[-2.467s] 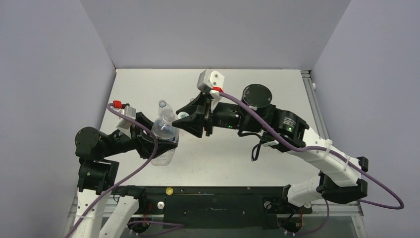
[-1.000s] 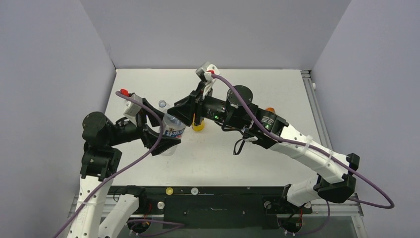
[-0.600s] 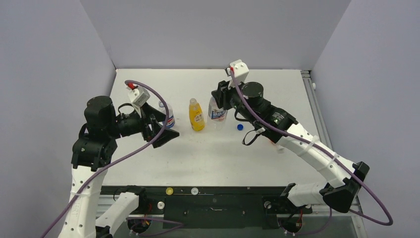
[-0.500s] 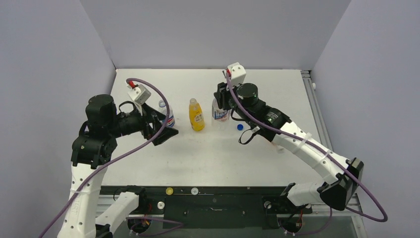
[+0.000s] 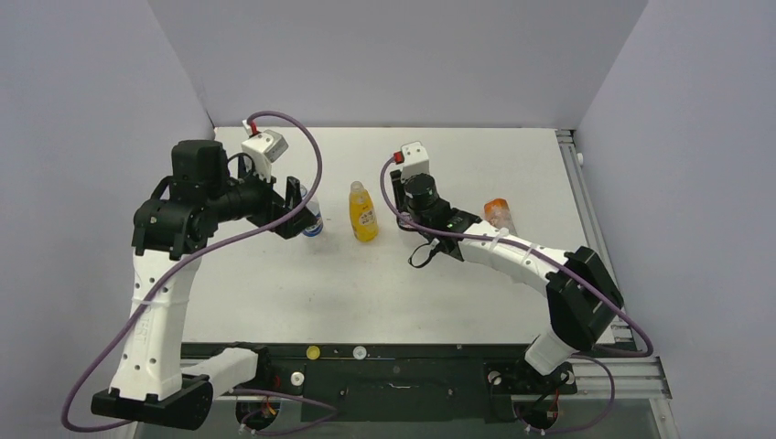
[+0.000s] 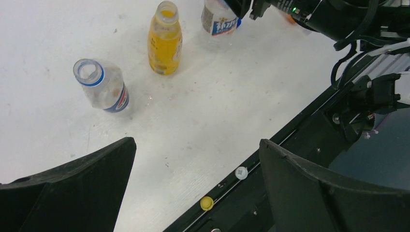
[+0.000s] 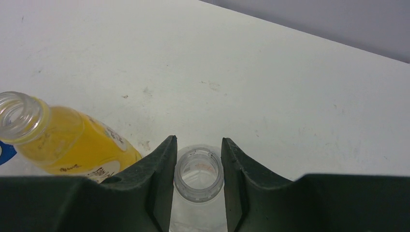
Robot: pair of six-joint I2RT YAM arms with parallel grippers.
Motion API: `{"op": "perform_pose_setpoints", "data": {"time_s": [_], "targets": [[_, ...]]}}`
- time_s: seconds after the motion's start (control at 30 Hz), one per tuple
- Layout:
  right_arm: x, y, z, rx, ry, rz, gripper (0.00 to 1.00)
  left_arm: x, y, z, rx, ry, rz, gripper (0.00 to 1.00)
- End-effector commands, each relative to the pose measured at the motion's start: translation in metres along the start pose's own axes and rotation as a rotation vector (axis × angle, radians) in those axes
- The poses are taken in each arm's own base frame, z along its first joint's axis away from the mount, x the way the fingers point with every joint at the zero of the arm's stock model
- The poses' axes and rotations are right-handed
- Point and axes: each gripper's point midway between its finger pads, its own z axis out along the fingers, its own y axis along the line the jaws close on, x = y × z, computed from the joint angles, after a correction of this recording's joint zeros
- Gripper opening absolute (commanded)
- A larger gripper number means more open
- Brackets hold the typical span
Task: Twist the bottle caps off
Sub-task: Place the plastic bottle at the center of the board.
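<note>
Three bottles stand in a row, all uncapped: the Pepsi bottle [image 6: 99, 88], the yellow juice bottle [image 6: 165, 41] and the water bottle [image 6: 220, 19]. My right gripper [image 7: 198, 162] is shut on the water bottle [image 7: 199, 175], its jaws hugging the open neck from both sides. My left gripper [image 6: 196, 145] hangs wide open and empty, high above the table near the Pepsi bottle [image 5: 313, 222]. A yellow cap [image 6: 207, 203] and a white cap [image 6: 241, 172] lie on the black front rail. The orange drink bottle [image 5: 497, 212] lies behind my right arm.
The black rail [image 5: 412, 352] runs along the table's near edge. Grey walls close in the table on the left, back and right. My right arm's forearm [image 5: 499, 256] lies low across the table's right half.
My left arm has sunk a little and pulled its open gripper back above the Pepsi bottle. My right arm has swung lower, uncovering the orange bottle; its gripper stays at the water bottle's top.
</note>
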Motion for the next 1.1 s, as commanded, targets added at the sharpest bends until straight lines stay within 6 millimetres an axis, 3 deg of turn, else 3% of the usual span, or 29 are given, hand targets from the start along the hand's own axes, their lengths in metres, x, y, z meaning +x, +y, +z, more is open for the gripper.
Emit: {"op": "perform_pose_setpoints", "data": {"time_s": [0.0, 0.33, 0.47, 0.57, 0.67, 0.73, 1.07], "targets": [[-0.035, -0.013, 0.010, 0.081, -0.168, 0.134, 0.00, 0.003, 0.012, -0.015, -0.082, 0.055, 0.033, 0.96], [0.002, -0.021, 0.025, 0.117, -0.149, 0.211, 0.00, -0.024, 0.008, -0.033, -0.103, -0.044, 0.062, 0.97], [0.009, -0.022, 0.025, 0.123, -0.136, 0.219, 0.13, -0.031, 0.011, -0.034, -0.109, -0.036, 0.037, 0.97], [0.012, -0.023, 0.023, 0.124, -0.123, 0.219, 0.37, -0.033, 0.014, -0.035, -0.114, -0.024, 0.028, 0.96], [0.006, -0.024, 0.018, 0.117, -0.120, 0.220, 0.65, -0.034, 0.015, -0.036, -0.120, -0.026, 0.040, 0.97], [-0.001, -0.024, 0.013, 0.109, -0.126, 0.223, 0.74, -0.034, 0.015, -0.038, -0.123, -0.024, 0.051, 0.97], [-0.040, -0.047, -0.010, 0.104, -0.154, 0.261, 0.79, -0.036, 0.016, -0.047, -0.144, -0.014, 0.120, 0.97]]}}
